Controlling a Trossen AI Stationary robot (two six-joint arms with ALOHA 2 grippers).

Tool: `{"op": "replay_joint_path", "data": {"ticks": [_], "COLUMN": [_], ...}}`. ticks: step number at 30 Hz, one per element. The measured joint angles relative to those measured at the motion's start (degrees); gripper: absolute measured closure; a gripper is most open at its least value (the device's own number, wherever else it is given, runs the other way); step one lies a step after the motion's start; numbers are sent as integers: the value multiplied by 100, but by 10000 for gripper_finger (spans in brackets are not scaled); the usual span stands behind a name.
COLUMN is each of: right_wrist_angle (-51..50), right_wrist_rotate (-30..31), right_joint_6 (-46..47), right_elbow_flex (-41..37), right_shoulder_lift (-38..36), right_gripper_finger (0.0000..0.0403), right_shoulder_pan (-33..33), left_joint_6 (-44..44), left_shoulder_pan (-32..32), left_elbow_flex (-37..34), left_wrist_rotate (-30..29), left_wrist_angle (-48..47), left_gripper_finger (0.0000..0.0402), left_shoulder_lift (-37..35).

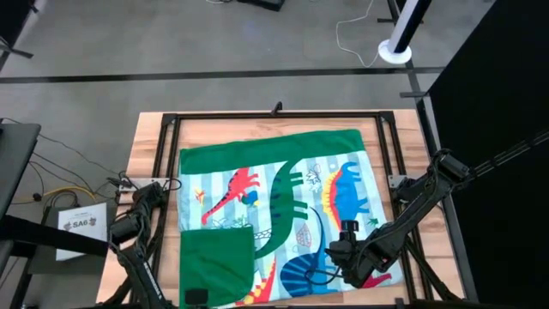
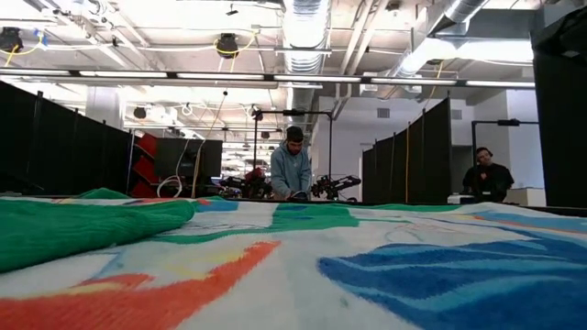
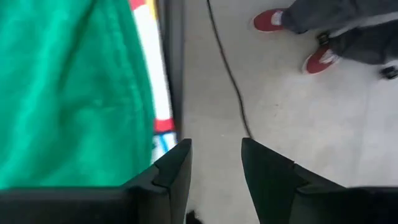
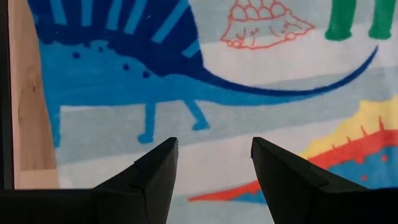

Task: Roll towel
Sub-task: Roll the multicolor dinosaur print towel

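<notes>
Soft, printed towel [image 1: 283, 206] lies flat, one corner apparently folded over.

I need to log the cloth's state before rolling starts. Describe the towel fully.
The towel lies spread flat over the wooden table, inside the black frame. It looks soft and terry-like: light blue with red, green, blue and orange dinosaur prints, and a green backing. Its far edge is turned over in a green band, and the near-left corner is folded onto the print. The right hand hovers open above its near-right part; the left hand waits at its near edge, open.
</notes>
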Motion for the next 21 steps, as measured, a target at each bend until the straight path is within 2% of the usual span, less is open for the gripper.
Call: {"op": "replay_joint_path", "data": {"ticks": [5, 10, 15, 21], "right_wrist_angle": [-19, -10, 16, 132], "right_wrist_rotate": [0, 0, -11, -130], "right_joint_6": [15, 56, 163, 417], "right_elbow_flex": [0, -2, -5, 20], "right_shoulder_lift": [0, 61, 258, 326], "right_gripper_finger": [207, 207, 207, 207], "right_shoulder_pan": [2, 17, 61, 141], "left_joint_6": [53, -700, -831, -830], "left_shoulder_pan": [-1, 63, 167, 195], "left_elbow_flex": [3, -87, -288, -518], "left_wrist_rotate": [-266, -861, -755, -623], "left_wrist_angle": [15, -391, -483, -245], "left_gripper_finger": [274, 274, 261, 215], "left_shoulder_lift": [8, 8, 25, 21]}}
